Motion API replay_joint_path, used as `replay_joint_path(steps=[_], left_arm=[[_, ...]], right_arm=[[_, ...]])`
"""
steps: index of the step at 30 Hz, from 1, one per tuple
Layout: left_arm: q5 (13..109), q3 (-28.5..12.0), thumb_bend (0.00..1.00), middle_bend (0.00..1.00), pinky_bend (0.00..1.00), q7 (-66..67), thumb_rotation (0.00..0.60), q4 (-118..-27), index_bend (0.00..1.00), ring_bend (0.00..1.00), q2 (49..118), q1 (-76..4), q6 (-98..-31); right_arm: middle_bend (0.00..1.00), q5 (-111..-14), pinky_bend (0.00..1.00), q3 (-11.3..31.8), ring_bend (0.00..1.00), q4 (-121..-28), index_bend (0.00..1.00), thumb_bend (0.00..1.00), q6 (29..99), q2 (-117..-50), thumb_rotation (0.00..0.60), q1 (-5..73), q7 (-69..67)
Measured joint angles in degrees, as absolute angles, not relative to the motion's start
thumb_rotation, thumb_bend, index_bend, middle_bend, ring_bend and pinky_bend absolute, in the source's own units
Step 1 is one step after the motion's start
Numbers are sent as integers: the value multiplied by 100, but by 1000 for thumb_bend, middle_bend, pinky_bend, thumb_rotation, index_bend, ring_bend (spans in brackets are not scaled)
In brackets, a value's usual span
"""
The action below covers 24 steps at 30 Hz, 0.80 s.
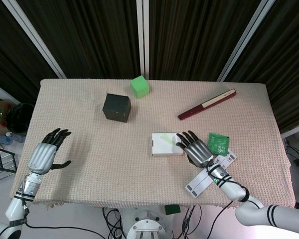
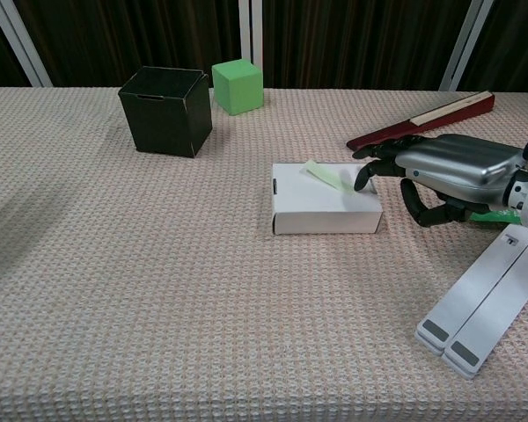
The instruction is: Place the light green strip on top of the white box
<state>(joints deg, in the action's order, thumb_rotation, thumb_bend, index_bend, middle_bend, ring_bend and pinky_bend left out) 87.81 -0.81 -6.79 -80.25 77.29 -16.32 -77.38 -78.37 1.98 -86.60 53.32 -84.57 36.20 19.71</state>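
Nearest, right front of the tabletop (image 2: 158,290): a pair of flat white bars (image 2: 480,308) with grey end pads, lying side by side at a slant.

Left front: left robot hand (image 1: 46,152), fingers spread apart, holding nothing, well above the cloth.

Centre right: white box (image 2: 321,209), flat and closed. The light green strip (image 2: 328,176) lies on its lid, toward the right rear corner, one end slightly lifted. Right robot hand (image 2: 440,176) is just beside the box's right edge, fingers extended and apart; a fingertip (image 2: 363,180) is at the strip's end, but contact cannot be told.

Beside that hand: green packet (image 1: 218,143), partly hidden.

Farther back: dark red folded fan (image 1: 207,104), black box (image 2: 165,110), green cube (image 2: 238,85).
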Motion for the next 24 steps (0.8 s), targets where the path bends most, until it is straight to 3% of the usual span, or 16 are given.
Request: replay_joint_path(steps=[24], left_arm=[[8769,-101,96,99,139,-700,590,-8082,122,26,7690,-1617,-7706]], right_arm=[[0,-7966,0,225,0,-8629,251,1000,5545,-8465,600,3585,1836]])
